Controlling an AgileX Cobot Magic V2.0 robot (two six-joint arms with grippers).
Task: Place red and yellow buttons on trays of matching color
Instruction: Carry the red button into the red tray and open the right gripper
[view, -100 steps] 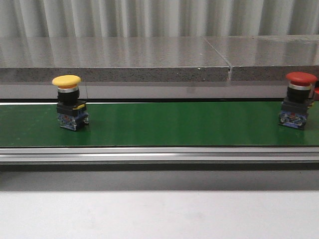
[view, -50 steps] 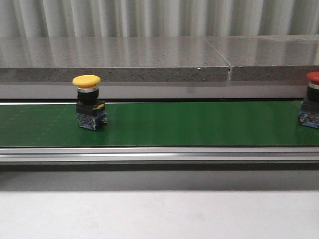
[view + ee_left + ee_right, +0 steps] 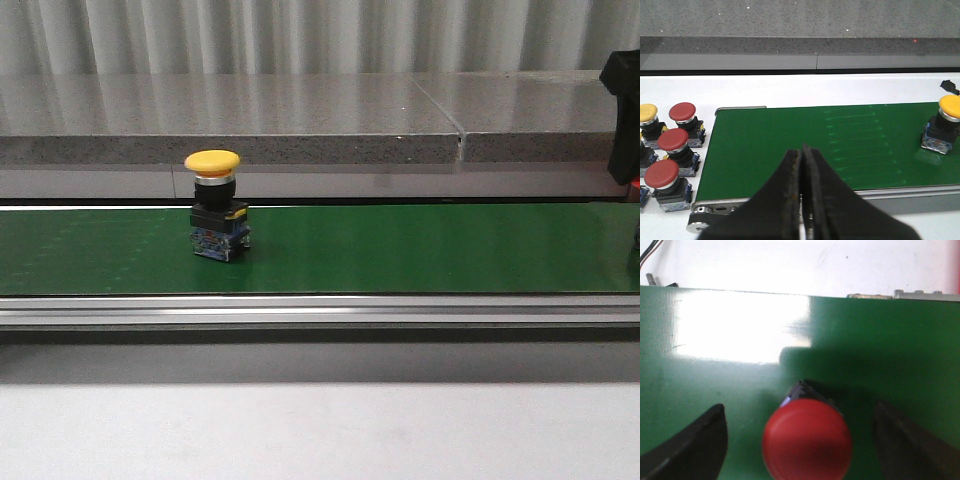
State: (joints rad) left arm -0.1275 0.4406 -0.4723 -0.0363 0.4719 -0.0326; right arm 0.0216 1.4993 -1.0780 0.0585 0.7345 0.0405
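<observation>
A yellow button (image 3: 217, 215) stands upright on the green belt (image 3: 400, 250), left of centre. It also shows in the left wrist view (image 3: 942, 127). A red button (image 3: 807, 437) stands on the belt between the fingers of my right gripper (image 3: 799, 410). That gripper is open, with a gap on each side of the cap. In the front view only part of the right gripper (image 3: 625, 120) shows at the right edge, and the red button is out of view there. My left gripper (image 3: 802, 150) is shut and empty over the belt's near end. Only an edge of the red tray is in view.
Several spare red buttons (image 3: 674, 140) and one yellow button (image 3: 647, 115) stand on the white table beside the belt's end. A metal rail (image 3: 320, 310) runs along the belt's front. A grey stone ledge (image 3: 230, 120) lies behind it.
The yellow button has moved right along the belt. The red button has passed out of the front view at the right edge, where my right gripper has come into view.
</observation>
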